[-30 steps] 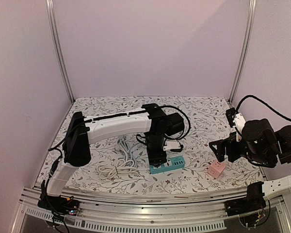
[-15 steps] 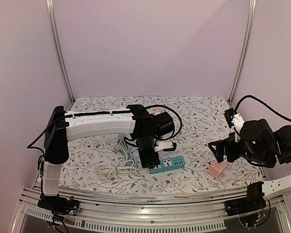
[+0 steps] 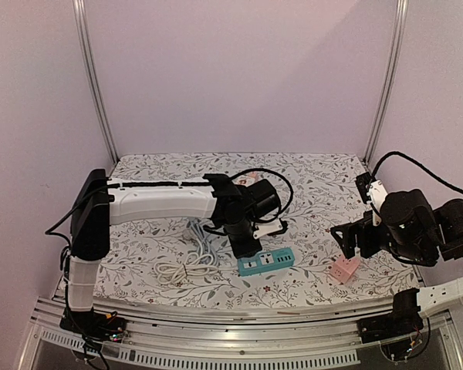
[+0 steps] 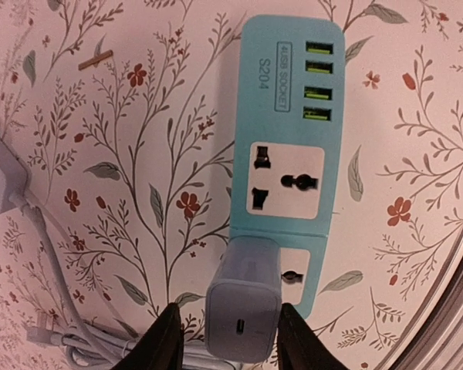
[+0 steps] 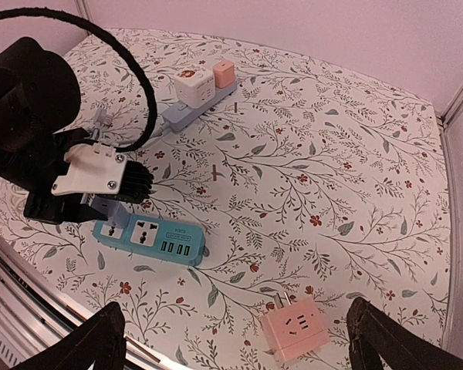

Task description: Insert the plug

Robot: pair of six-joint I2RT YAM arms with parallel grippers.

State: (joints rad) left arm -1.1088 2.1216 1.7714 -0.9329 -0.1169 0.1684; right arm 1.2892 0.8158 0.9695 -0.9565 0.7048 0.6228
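Observation:
A teal power strip (image 3: 268,262) (image 4: 289,116) (image 5: 150,235) lies near the table's front middle, with USB ports and two sockets. A pale grey plug (image 4: 243,301) (image 5: 108,210) stands on the socket at the strip's left end. My left gripper (image 4: 231,339) (image 3: 245,248) straddles the plug from above. Its right finger is against the plug and a thin gap shows beside the left finger (image 4: 168,339), so the jaws read as open. My right gripper (image 5: 243,339) (image 3: 347,240) hangs wide open at the right, holding nothing.
A pink cube adapter (image 3: 344,269) (image 5: 297,330) lies under my right gripper. A grey strip with white and pink cubes (image 5: 193,108) sits further back. A coiled white cable (image 3: 189,258) lies left of the teal strip. A metal rail runs along the front edge.
The left arm's elbow swung left and the wrist tilted, while the gripper stayed over the strip's left end. Its jaws narrowed around the plug. The right arm has not moved.

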